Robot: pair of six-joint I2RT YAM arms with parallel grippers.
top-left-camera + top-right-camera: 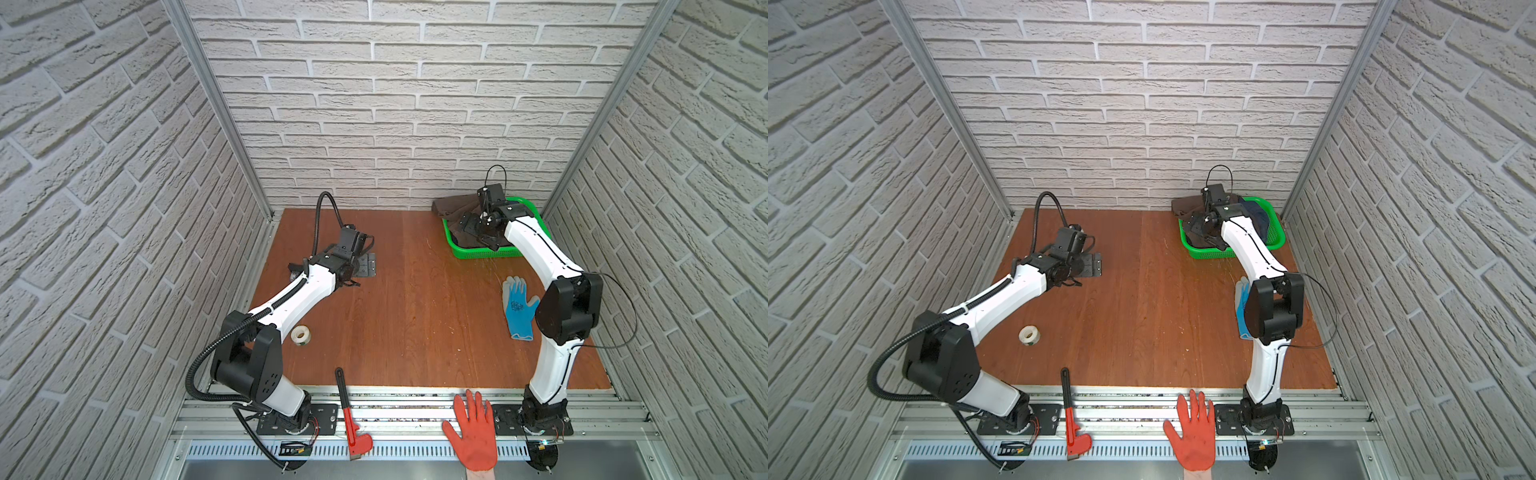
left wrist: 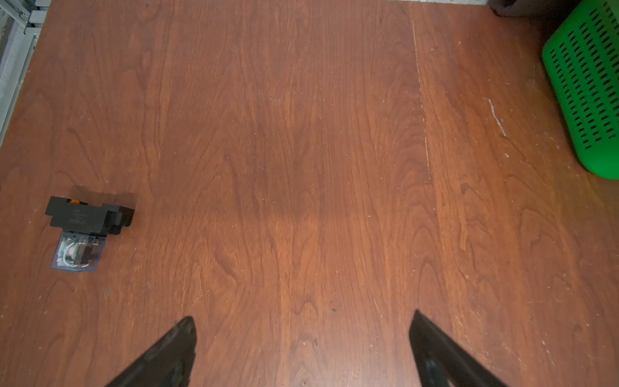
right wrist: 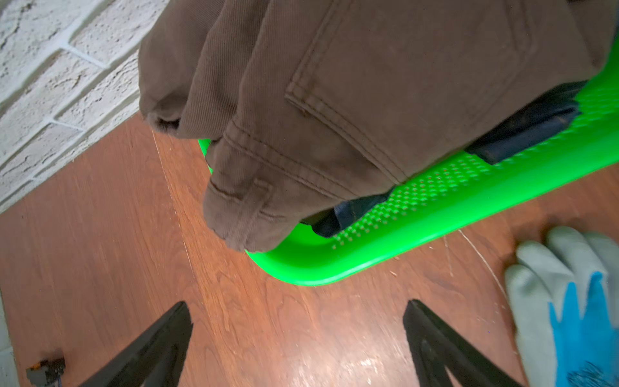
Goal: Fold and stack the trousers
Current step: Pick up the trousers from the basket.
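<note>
Here, the brown trousers (image 3: 335, 83) are being kept bunched in the green basket (image 3: 368, 261) at the far right corner of the wooden table (image 1: 415, 311), with a waistband corner and a back pocket hanging over the basket's rim. A dark blue garment (image 3: 529, 130) is being partly covered by them, and a broad patch of it is being shown at the basket's right side. In both top views much of the basket is being blocked by the right arm, so how the trousers lie inside cannot be told.

The right gripper (image 3: 296, 303) is being held close to the basket's near rim, its jaws spread wide with only bare wood seen between them. Only the finger ends are being caught by the right wrist view. The left gripper (image 2: 303, 315) is likewise being held wide and empty over the table's left half, well apart from the trousers.

A relay on its socket (image 2: 83, 228) is being shown plainly in the left wrist view. A dark plate with holes (image 1: 368, 264) is part of the left gripper. The blue-and-grey work glove (image 1: 517, 307) is being partly blocked by the right elbow. A tape roll (image 1: 300, 334) is being left near the left arm, a red pipe wrench (image 1: 349, 411) is being rested across the front rail, and a red-gloved hand (image 1: 473, 432) is being cut off at the wrist by the picture's edge.
</note>
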